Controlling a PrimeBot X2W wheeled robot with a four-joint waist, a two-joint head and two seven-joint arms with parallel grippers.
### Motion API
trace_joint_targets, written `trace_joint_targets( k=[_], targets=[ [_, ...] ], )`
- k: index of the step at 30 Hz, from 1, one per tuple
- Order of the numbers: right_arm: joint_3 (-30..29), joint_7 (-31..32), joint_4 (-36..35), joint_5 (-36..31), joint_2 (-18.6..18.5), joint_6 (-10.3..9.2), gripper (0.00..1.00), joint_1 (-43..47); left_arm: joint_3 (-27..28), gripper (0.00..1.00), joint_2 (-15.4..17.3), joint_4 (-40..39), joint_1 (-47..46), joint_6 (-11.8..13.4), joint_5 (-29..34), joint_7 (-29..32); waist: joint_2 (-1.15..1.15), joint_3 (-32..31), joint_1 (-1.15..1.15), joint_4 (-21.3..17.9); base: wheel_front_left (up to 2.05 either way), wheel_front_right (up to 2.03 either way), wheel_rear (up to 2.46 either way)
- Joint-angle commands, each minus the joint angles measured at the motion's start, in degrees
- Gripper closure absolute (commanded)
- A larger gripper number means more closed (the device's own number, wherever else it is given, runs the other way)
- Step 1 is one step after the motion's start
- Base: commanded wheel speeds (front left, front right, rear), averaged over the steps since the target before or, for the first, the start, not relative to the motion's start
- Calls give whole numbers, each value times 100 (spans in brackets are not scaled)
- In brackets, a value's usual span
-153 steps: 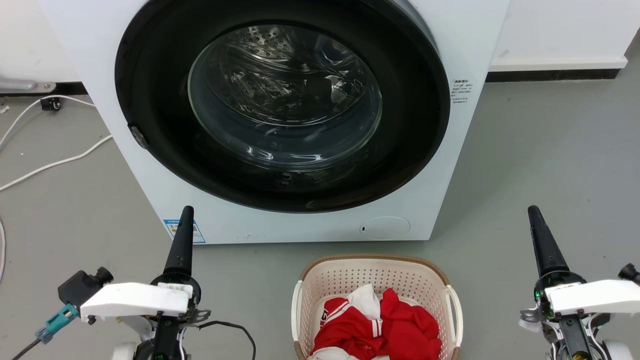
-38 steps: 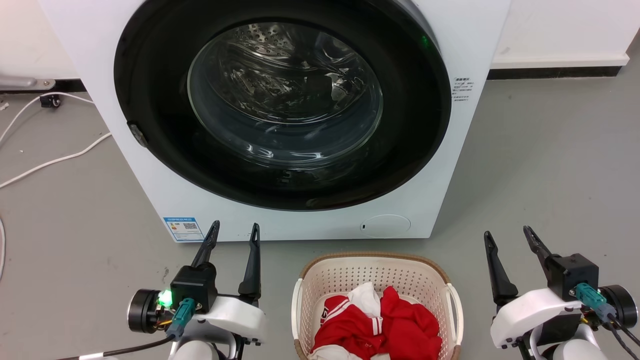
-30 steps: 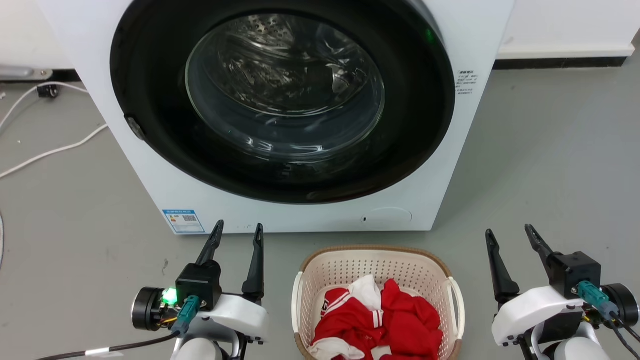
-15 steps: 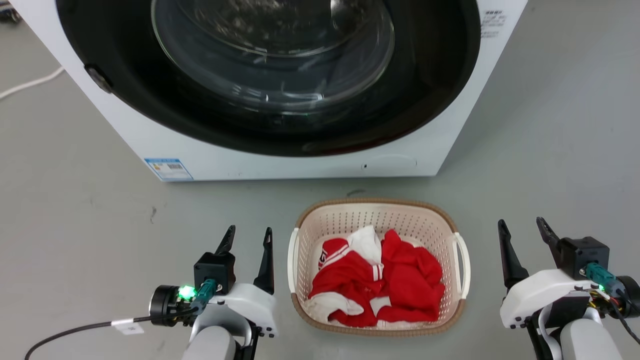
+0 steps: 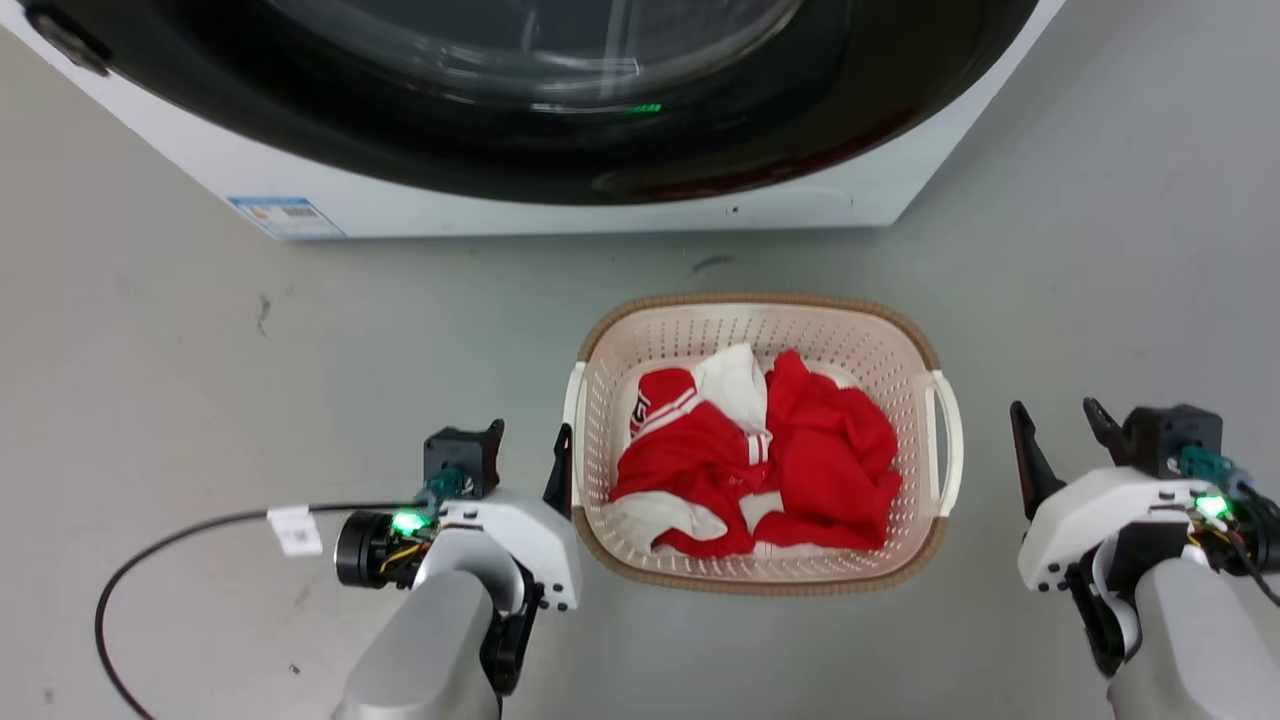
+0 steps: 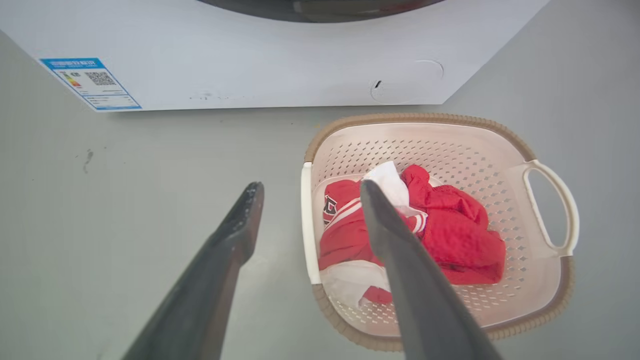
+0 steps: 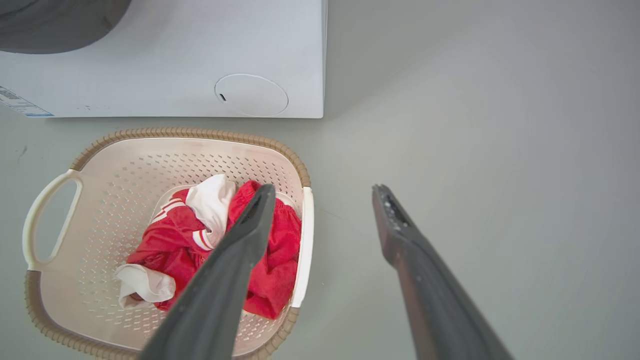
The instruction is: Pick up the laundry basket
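The laundry basket (image 5: 760, 300) stands on the grey floor in front of the washing machine, cream and perforated with a brown rim. It holds red and white clothes (image 5: 790, 450). My left gripper (image 5: 530, 445) is open, its inner finger right beside the basket's left white handle (image 5: 574, 400). In the left wrist view the left gripper (image 6: 311, 186) frames that handle (image 6: 306, 215) between its fingers. My right gripper (image 5: 1056, 412) is open, a short way right of the right handle (image 5: 948, 430). In the right wrist view the right gripper (image 7: 324, 190) spans the handle (image 7: 303, 240) of the basket (image 7: 190, 132).
The white washing machine (image 5: 560, 210) with its dark round door stands just behind the basket. A black cable (image 5: 180, 530) with a white tag hangs from my left gripper. Grey floor spreads to both sides of the basket.
The head camera has tilted down, so the whole picture shifted. Both grippers have turned and now show spread fingers. The left gripper has come closer to the basket's left handle.
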Motion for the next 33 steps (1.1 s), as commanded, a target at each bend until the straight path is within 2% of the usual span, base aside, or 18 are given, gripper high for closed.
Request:
trace_joint_targets(
  k=[1,8,18,33],
  targets=[
    [63,14,196,70,-69,-2,0,-217,-97,0,6,210,-215,-37,-136,91,0,289,-1,-21,0,0,0],
    [443,33,1170,292,-173,-3,0,-916,-456,0,6,1035,-842,-13,-652,271,0,751,-1,-139,0,0,0],
    [1182,181,2358,701,-292,-3,0,-2014,-730,0,6,1833,-1828,51,-1014,454,0,1457,-1,-231,0,0,0],
    [2311,362,3274,1561,-357,-3,0,-2927,-1191,0,5,2269,-2693,25,-1353,753,0,2021,-1,-171,0,0,0]
  ],
)
